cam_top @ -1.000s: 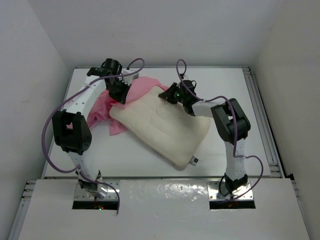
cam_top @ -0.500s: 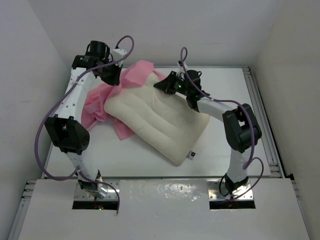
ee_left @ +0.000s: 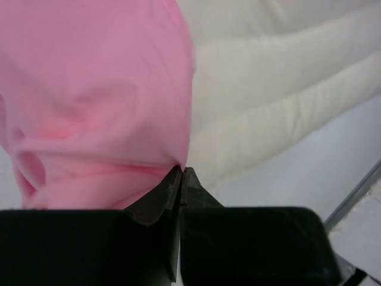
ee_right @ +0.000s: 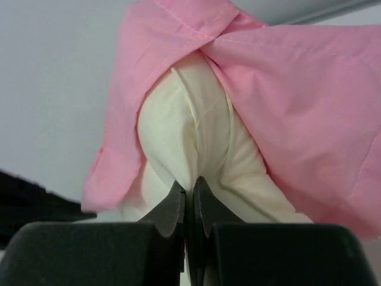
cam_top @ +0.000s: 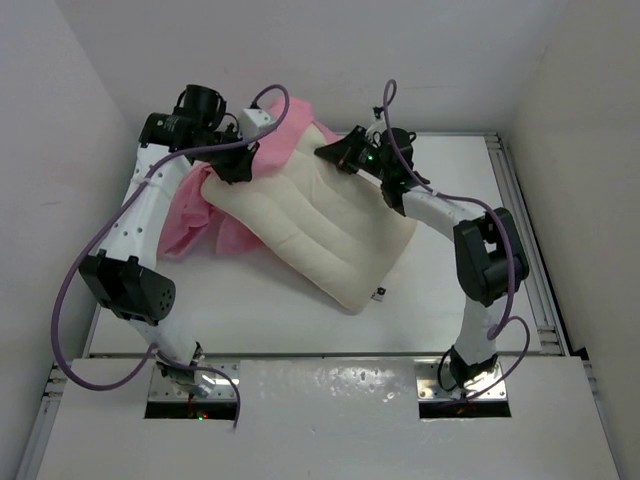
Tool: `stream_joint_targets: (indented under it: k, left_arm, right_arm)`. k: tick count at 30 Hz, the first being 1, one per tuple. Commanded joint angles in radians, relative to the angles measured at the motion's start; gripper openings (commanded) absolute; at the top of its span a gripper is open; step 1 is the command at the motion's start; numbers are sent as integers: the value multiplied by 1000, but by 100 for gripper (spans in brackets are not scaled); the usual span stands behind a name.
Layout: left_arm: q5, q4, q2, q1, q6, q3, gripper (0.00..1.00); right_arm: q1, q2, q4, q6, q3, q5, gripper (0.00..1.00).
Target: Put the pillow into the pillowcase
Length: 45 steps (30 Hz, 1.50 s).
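Far left, the left gripper (ee_left: 180, 173) is clamped on the pillowcase (ee_left: 89, 89) hem. The pillow (cam_top: 325, 230) slopes up from mid-table (cam_top: 220, 300), its far end under pink cloth. The right gripper (ee_right: 189, 189) pinches that cream end. I'd draw the hem nearer over it, with both grips taut.

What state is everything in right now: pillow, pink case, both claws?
pillow: mostly uncovered, far end lifted.
pillowcase: crumpled, draped over the pillow's far corner.
left gripper: shut on the pillowcase edge.
right gripper: shut on the pillow fabric.
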Motion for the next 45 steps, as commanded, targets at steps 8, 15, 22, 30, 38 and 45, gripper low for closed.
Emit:
stream_joint_targets:
  k: [8, 15, 22, 30, 38, 45]
  left_arm:
    - [-16, 258, -6, -30, -121, -255, 30]
    - [-153, 355, 102, 11, -323, -138, 77]
    - [-158, 286, -50, 80, -181, -339, 0]
    - [-271, 493, -124, 87, -142, -690, 40]
    - [-455, 714, -44, 77, -193, -750, 56]
    - [-384, 732, -18, 56, -178, -773, 27]
  right_arm:
    - [-22, 147, -414, -146, 181, 115, 66]
    - [-51, 59, -722, -471, 255, 278, 99]
    - [98, -196, -703, -887, 21, 310, 0]
    - [443, -320, -475, -1228, -285, 471, 99]
    - [561, -205, -478, -1289, -277, 536, 99]
    - [603, -149, -513, -1296, -242, 474, 99]
